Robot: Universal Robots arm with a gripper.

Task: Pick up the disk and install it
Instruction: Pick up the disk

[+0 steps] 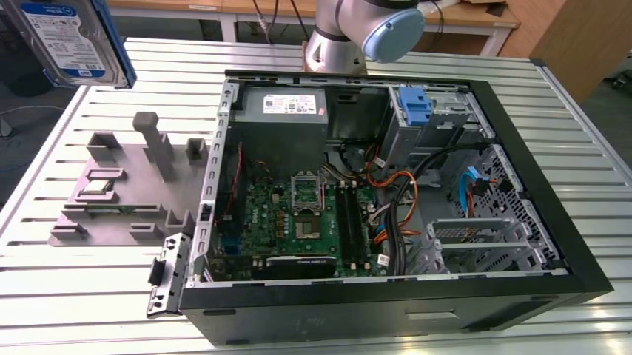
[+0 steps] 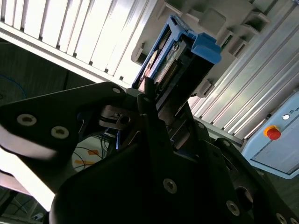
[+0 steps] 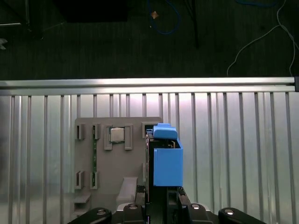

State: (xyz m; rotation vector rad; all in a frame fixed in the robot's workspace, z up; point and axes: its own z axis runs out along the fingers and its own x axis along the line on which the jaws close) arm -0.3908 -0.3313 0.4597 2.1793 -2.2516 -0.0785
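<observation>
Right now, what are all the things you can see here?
disk: one, silver with blue rails, in the air, held by the pincer
holder: one, grey, on the table beside the case
chip: one, silver, in the holder
case: one, black, open, on the table
board: one, green, inside the case
power box: one, grey, inside the case
bracket: one, blue, inside the case
cables: several, orange, black and blue, inside the case
table: one, silver slats
arm: one, grey, behind the case
pincer: one, black, shut on the disk
</observation>
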